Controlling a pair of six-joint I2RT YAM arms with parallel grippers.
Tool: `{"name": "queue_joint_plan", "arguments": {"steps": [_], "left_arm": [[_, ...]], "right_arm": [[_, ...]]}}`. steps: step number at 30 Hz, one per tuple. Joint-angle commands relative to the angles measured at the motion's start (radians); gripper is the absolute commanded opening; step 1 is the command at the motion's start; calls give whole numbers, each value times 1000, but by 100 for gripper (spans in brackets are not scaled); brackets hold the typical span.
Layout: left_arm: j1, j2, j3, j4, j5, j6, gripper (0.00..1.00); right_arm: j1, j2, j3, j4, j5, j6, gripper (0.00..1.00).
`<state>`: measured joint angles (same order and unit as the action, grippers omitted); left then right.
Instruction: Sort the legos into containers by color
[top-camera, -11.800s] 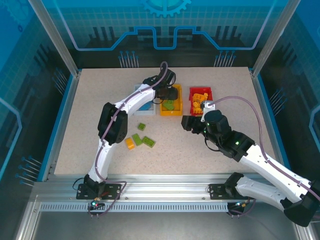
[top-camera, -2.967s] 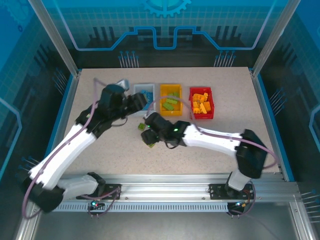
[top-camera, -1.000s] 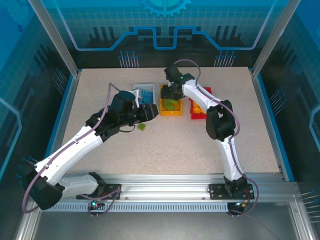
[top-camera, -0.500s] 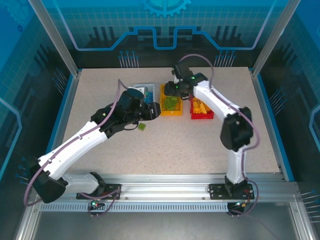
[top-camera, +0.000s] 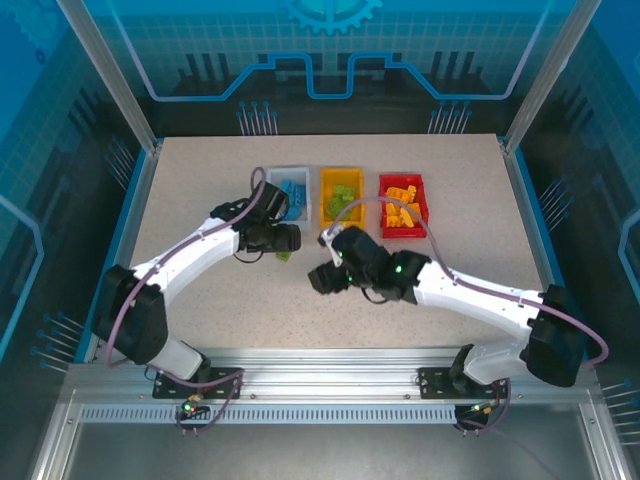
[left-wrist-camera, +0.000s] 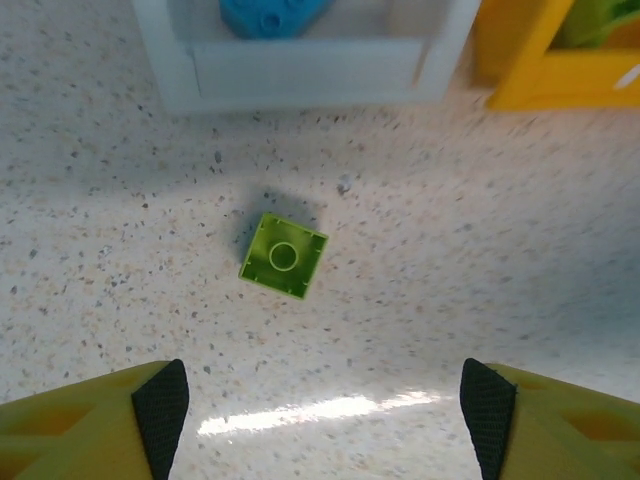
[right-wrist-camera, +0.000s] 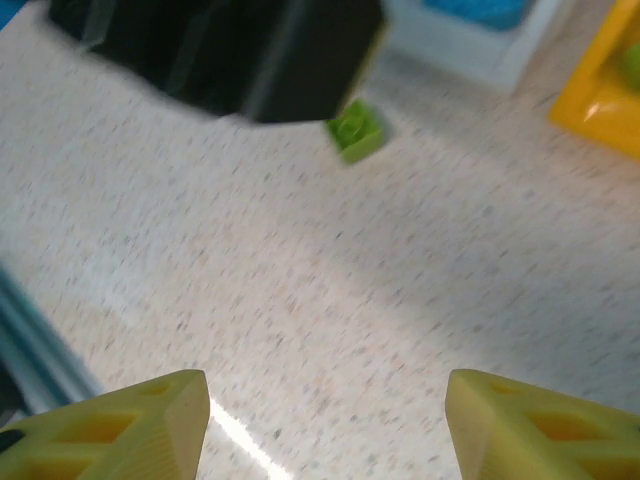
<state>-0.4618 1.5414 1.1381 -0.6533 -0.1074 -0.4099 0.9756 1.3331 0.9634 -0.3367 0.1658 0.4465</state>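
1. The right pincer (right-wrist-camera: 325, 410) is seen wide and empty over the table (top-camera: 250, 315).
2. The left pincer (left-wrist-camera: 325, 400) is spread wide and empty; a green lego (left-wrist-camera: 284, 256) lies at its 12 o'clock.
3. Farther off, from 12 to 2 o'clock, the white-grey container (top-camera: 290, 170), yellow container (top-camera: 341, 171) and red container (top-camera: 403, 177) are ranged.

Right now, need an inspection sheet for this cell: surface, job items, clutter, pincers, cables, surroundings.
Surface: speckled beige tabletop, no spills seen.
Job's things: white-grey bin holds blue legos; yellow bin holds green legos; red bin holds yellow-orange legos; loose green lego on the table in front of the white-grey bin.
Clutter: nothing seen.
Pincers: left pincer open, empty, aimed at the loose green lego; right pincer open, empty, apart from it.
Cables: left arm's cable and right arm's cable, purple, looping.
Surroundings: aluminium frame, blue panels.
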Motion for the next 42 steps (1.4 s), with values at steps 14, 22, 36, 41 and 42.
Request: {"name": "queue_joint_plan", "arguments": {"steps": [14, 22, 36, 41, 42], "left_arm": [[14, 294, 6, 151, -47, 241, 68], [14, 308, 12, 175, -48, 243, 39], [-169, 208, 320, -18, -72, 106, 26], [-166, 368, 568, -45, -107, 91, 26], [-162, 406, 617, -43, -116, 92, 26]], "right_arm": [[83, -49, -89, 93, 66, 115, 66], [83, -44, -90, 94, 66, 126, 65], [-254, -247, -121, 86, 125, 196, 63], [-413, -208, -49, 149, 79, 200, 63], [-439, -193, -30, 151, 63, 206, 63]]}}
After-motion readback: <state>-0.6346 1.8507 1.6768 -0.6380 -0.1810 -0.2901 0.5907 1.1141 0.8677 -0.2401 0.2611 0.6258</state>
